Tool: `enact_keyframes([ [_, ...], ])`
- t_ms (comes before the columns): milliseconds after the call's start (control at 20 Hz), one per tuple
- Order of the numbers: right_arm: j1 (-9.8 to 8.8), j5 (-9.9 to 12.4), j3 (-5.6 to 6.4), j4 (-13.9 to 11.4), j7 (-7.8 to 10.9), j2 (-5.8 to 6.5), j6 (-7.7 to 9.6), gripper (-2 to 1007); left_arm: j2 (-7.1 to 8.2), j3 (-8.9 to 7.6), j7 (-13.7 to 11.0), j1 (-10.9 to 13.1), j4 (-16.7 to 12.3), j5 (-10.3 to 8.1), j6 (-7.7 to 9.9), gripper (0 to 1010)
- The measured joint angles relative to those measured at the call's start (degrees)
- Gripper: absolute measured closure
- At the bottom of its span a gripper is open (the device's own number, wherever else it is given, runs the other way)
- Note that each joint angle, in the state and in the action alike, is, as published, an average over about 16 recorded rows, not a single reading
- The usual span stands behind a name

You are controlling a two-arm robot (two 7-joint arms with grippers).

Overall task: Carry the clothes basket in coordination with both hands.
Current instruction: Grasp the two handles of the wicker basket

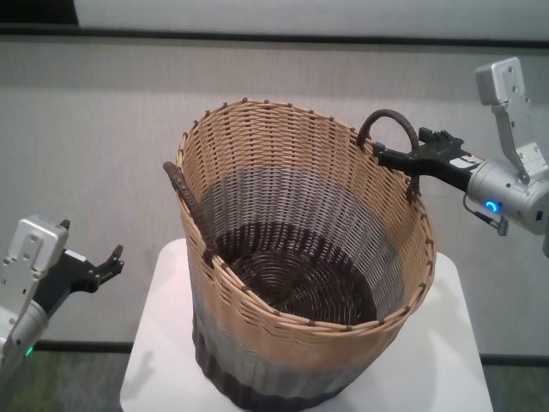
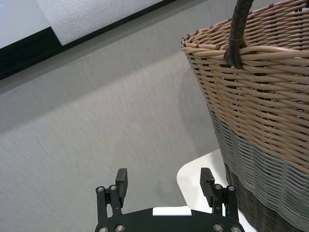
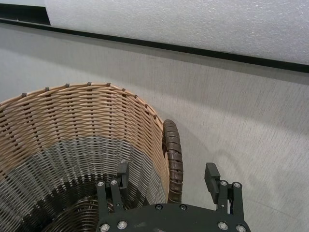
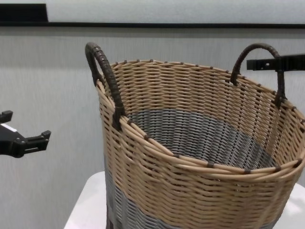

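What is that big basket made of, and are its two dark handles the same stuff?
The clothes basket looks like woven wicker or rattan: round strands interlaced in rows, matt, in tan, grey and dark brown bands. Whether natural or plastic fibre, I cannot tell. The handles, left handle and right handle, seem to be a stiff arched core wrapped in dark brown strip, slightly glossy, with coiled turns visible.

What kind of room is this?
Probably a robot test space, not a home: one wicker basket on a small white table, plain grey wall covering, and nothing else around.

Silver arm housings, black end effector each side: left end effector (image 1: pixel 115 255), right end effector (image 1: pixel 388 153); blue/green ring lights.
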Motion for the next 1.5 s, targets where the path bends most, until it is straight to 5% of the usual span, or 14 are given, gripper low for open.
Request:
enact_keyframes([
  [450,0.01,0.00,-0.05,-0.02,0.00,0.04,0.07,5,0.64,-1.88,-1.84,0.79,-3.23,-2.70,3.67,10],
  [1050,0.01,0.00,-0.06,-0.03,0.00,0.07,0.11,5,2.85,-10.41,-8.62,4.16,-13.10,-14.54,13.81,10],
  [1500,0.01,0.00,-0.06,-0.03,0.00,0.07,0.11,5,4.55,-15.03,-14.15,6.86,-19.64,-20.40,17.94,10],
])
